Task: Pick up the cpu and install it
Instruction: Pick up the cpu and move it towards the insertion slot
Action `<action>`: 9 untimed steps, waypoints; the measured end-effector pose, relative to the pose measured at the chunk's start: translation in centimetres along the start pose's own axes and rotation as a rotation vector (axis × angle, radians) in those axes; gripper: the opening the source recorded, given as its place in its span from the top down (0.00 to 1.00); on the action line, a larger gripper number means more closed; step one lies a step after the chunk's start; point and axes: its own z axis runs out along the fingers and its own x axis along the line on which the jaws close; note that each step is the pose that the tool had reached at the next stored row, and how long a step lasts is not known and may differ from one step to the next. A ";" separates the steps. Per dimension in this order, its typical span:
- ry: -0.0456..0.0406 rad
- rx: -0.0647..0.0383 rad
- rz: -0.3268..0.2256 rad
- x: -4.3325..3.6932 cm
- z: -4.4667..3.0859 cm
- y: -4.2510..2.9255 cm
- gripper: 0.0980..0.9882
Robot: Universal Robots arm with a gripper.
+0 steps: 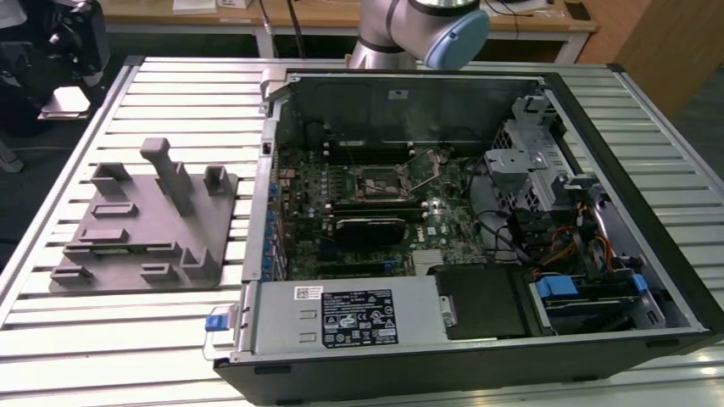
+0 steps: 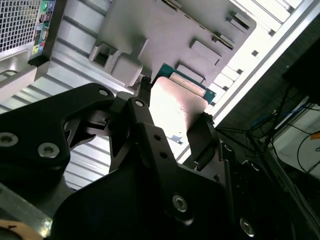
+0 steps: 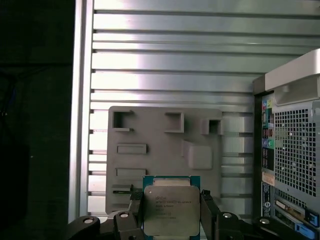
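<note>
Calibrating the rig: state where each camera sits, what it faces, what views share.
Exterior view: high up, looking down on the open computer case and grey tray; the arm shows beyond.
First wrist view: on the wrist, looking past the pincer, shut on the chip, to the tray.
Second wrist view: behind the pincer, facing chip and tray.
All share the tray.

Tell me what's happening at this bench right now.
The arm's gripper is shut on the cpu, gripping it by two opposite edges. It holds the chip well above the grey plastic tray, which sits on the slatted table. Beside the tray, the computer case lies open with its motherboard socket exposed. The cpu is not yet installed.
</note>
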 end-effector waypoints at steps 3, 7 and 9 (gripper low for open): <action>0.0003 0.000 0.000 -0.40 0.00 0.00 0.50; 0.0008 0.000 0.000 -1.01 0.01 0.00 0.50; 0.0010 0.000 0.000 -1.29 0.01 0.00 0.50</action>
